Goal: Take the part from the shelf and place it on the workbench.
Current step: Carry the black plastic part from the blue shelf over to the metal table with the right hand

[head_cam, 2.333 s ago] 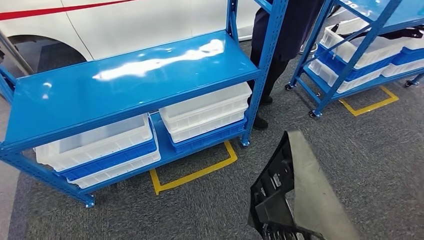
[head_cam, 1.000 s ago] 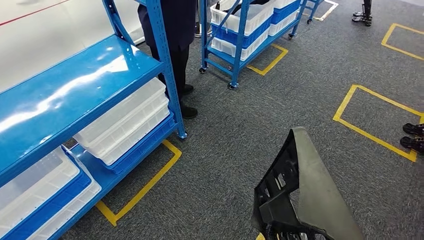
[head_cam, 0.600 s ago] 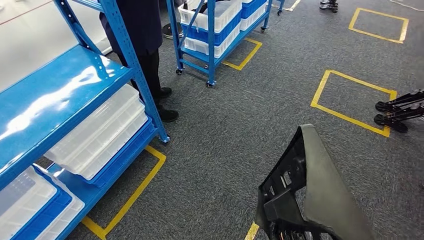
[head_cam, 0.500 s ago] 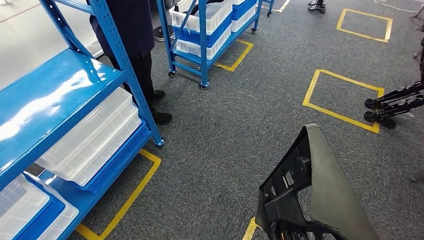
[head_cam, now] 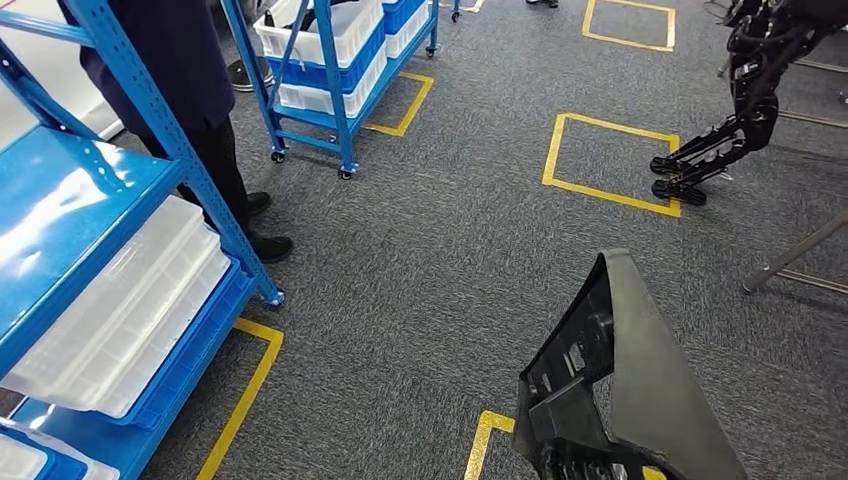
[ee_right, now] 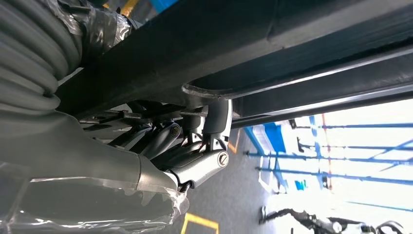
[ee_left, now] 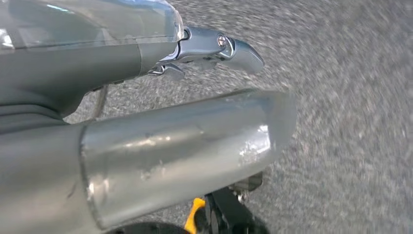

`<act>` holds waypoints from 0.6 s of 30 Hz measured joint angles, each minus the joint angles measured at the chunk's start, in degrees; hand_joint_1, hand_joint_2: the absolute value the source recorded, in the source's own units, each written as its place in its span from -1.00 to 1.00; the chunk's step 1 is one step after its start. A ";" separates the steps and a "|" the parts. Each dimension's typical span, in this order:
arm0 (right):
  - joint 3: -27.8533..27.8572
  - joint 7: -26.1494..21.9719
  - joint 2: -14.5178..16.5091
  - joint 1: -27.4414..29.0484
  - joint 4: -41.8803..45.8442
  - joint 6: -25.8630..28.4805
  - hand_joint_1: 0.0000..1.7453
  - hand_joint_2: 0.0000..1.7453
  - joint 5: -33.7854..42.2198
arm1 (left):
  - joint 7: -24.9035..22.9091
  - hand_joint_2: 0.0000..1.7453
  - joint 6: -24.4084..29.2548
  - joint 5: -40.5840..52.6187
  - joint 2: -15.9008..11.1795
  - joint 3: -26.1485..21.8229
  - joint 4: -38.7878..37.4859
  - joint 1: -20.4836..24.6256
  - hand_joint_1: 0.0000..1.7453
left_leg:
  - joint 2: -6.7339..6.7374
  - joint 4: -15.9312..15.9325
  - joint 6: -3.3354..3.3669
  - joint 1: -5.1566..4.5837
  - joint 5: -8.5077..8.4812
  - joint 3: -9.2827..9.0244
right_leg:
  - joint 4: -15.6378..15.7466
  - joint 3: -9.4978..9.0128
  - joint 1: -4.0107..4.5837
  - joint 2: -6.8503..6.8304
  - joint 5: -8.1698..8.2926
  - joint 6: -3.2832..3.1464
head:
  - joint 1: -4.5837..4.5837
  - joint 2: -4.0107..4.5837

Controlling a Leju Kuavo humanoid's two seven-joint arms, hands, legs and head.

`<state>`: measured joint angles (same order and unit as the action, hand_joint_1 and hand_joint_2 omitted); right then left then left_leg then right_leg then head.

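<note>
Head view has the part (head_cam: 625, 390) riding low at near right, off the shelf (head_cam: 70, 215) and carried over carpet, only the workbench's legs in sight at the right edge. Right hand (ee_right: 160, 146) is curled under its edge, fingers (ee_right: 216, 122) hooked on a lip; left hand (ee_left: 214, 46) hangs with its silver thumb close to the camera over blurred floor, and I cannot tell how its fingers lie. That shallow hook could slip as the body swings, dropping the part, or it could clip the other robot (head_cam: 735, 110) far right. Since 2.3 s ago the view has swung right: shelf slid left, person (head_cam: 185, 110) far left.
</note>
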<state>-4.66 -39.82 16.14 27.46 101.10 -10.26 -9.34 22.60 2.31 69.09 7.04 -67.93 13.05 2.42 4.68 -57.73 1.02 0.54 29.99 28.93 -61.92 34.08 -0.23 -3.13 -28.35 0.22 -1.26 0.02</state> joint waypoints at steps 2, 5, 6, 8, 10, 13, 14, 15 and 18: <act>0.01 -0.01 0.01 -0.01 0.04 0.12 1.00 1.00 -0.44 | -0.15 -1.00 -0.26 0.00 0.00 -0.10 0.00 0.13 -1.00 | 0.94 0.03 -0.57 -0.20 0.26 -0.31 | 2.10 -0.91 0.58 -0.68 0.02 -0.62 | -0.02 -0.01; -0.01 -0.01 0.05 0.12 0.20 0.38 1.00 1.00 -0.81 | -0.25 -1.00 -0.62 0.00 -0.03 -0.18 0.00 0.43 -1.00 | 0.52 -0.60 -1.41 -0.04 1.16 -0.54 | 2.77 -0.95 0.30 1.12 0.50 -1.55 | -0.04 -0.01; -0.03 -0.01 0.09 0.08 0.26 0.44 1.00 1.00 -0.85 | -0.25 -1.00 -0.75 0.00 -0.04 -0.20 0.00 0.45 -1.00 | -0.81 -2.28 -1.66 0.06 2.36 0.16 | 3.08 -1.04 0.10 1.66 0.72 -1.93 | -0.05 -0.01; -0.09 -0.01 0.17 -0.03 0.32 0.57 1.00 1.00 -0.91 | -0.28 -1.00 -0.95 0.00 -0.07 -0.29 0.00 0.28 -1.00 | -3.59 -8.97 -2.02 0.21 6.03 3.29 | 3.29 -1.03 -0.02 2.84 0.93 -2.42 | -0.08 -0.01; -0.13 0.00 0.20 -0.04 0.31 0.70 1.00 1.00 -1.01 | -0.32 -1.00 -1.02 0.00 -0.10 -0.40 0.00 0.05 -1.00 | -4.17 -15.46 -2.23 0.22 8.15 6.53 | 3.22 -0.98 0.04 4.24 0.96 -2.55 | -0.09 0.00; -0.13 0.00 0.21 0.02 0.30 0.78 1.00 1.00 -1.11 | -0.34 -1.00 -1.02 0.00 -0.17 -0.57 0.00 -0.07 -1.00 | -4.98 -10.98 -2.28 0.42 3.32 5.10 | 2.83 -1.09 -0.05 6.61 0.87 -2.40 | -0.08 -0.01; -0.13 0.00 0.21 0.01 0.29 0.80 1.00 1.00 -1.12 | -0.34 -1.00 -1.03 0.00 -0.20 -0.64 0.00 -0.07 -1.00 | -6.46 -7.20 -2.23 0.61 1.38 3.57 | 2.57 -1.00 -0.07 7.33 0.77 -2.22 | -0.08 -0.01; -0.13 0.01 0.21 -0.04 0.29 0.82 1.00 1.00 -1.13 | -0.33 -1.00 -1.05 0.00 -0.22 -0.69 0.00 -0.06 -1.00 | -8.00 -3.96 -2.13 0.78 0.17 2.36 | 2.21 -0.76 -0.05 8.03 0.67 -1.97 | -0.07 -0.01; -0.16 0.01 0.21 -0.03 0.28 0.98 1.00 1.00 -1.36 | -0.36 -1.00 -1.17 0.00 -0.23 -0.77 0.00 -0.05 -1.00 | -9.52 -1.10 -1.43 0.68 -0.12 1.45 | 1.81 0.15 -0.13 10.04 0.92 -0.79 | -0.04 -0.01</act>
<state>-4.82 -39.82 16.35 27.43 101.38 -9.28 -10.71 22.24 1.13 69.09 6.80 -68.70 13.05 2.37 -4.84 -58.83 -0.40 1.21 29.88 30.38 -60.11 34.23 -0.36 6.91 -27.43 -0.57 -1.30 0.02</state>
